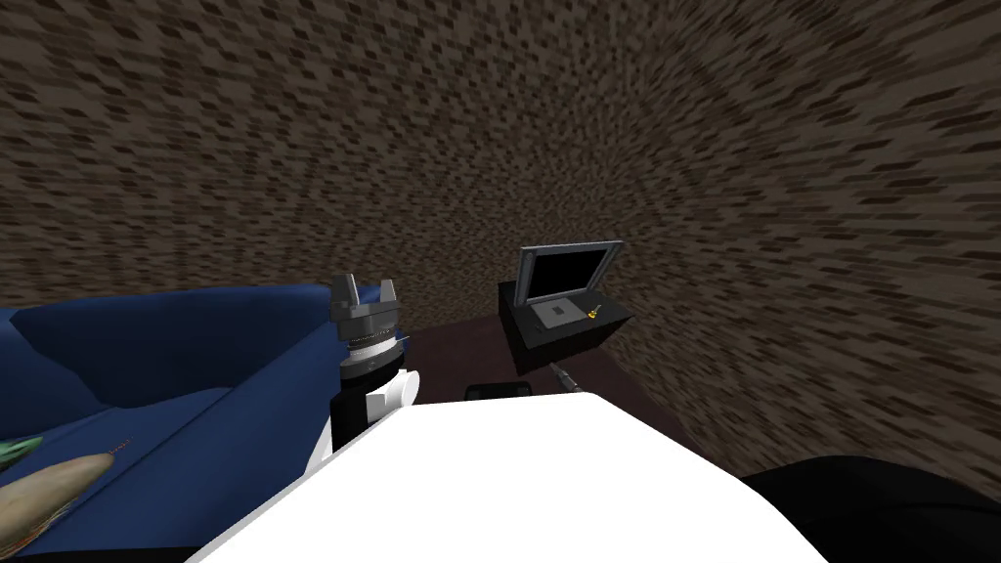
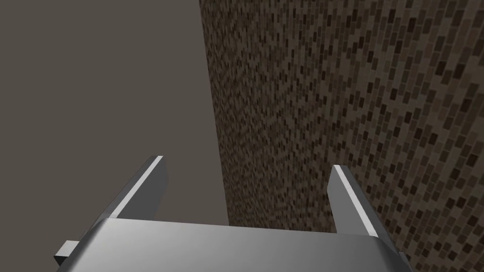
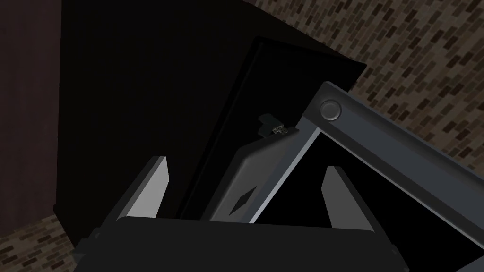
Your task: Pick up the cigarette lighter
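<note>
Right gripper [image 3: 244, 163] is holding its 2 fingers [image 3: 151, 189] spread in front of the laptop [image 3: 241, 189], likely to straddle the lighter [image 3: 273, 126] lying by its hinge; the left gripper [image 2: 247, 163] is hanging raised, also spread

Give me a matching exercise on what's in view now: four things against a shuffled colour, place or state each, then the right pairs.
Things:
1. lighter
2. laptop
3. sofa
4. left hand

Descriptions:
A. blue
B. lid open, sitting on a black stand
C. fingers open, raised beside the sofa
D. small and yellow, lying beside the laptop's base

Pairs: 1-D, 2-B, 3-A, 4-C
</note>
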Robot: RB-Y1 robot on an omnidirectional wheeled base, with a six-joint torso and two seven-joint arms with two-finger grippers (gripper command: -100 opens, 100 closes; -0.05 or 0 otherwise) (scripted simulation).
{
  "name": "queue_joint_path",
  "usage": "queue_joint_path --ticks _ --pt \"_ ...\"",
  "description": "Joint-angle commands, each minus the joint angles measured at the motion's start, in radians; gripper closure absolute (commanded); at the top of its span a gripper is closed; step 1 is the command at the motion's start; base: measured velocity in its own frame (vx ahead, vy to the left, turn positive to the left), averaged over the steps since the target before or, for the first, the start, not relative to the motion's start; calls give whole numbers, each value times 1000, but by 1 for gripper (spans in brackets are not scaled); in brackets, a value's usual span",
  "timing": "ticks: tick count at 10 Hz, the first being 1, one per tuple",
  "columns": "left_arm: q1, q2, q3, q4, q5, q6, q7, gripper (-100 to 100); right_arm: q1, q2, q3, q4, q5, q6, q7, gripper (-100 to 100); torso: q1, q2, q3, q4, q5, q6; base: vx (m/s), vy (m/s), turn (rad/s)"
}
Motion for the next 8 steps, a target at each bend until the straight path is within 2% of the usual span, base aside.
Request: queue_joint_path --ticks 1,2,3,4,5,8 --pt "0 0 0 0 0 0 0 0 -7 -10 11 23 -4 16 12 -100 0 0 0 0 0 0 -38 -45 282" --pt "0 0 0 0 0 0 0 0 -11 -38 28 55 -13 42 31 -100 0 -1 0 0 0 0 -32 -40 341" --pt "0 0 0 0 0 0 0 0 -11 -38 28 55 -13 42 31 -100 0 -1 -1 0 0 0 -26 -33 339" --pt "0 0 0 0 0 0 0 0 -15 -66 44 85 -22 68 48 -100 1 -2 -1 0 0 0 -23 -25 453" --pt "0 0 0 0 0 0 0 0 -15 -66 44 85 -22 68 48 -100 1 -2 -1 0 0 0 -19 -23 356" --pt "0 0 0 0 0 0 0 0 -26 -118 75 141 -39 118 81 -100 1 -4 -2 -1 0 1 -8 -24 363"
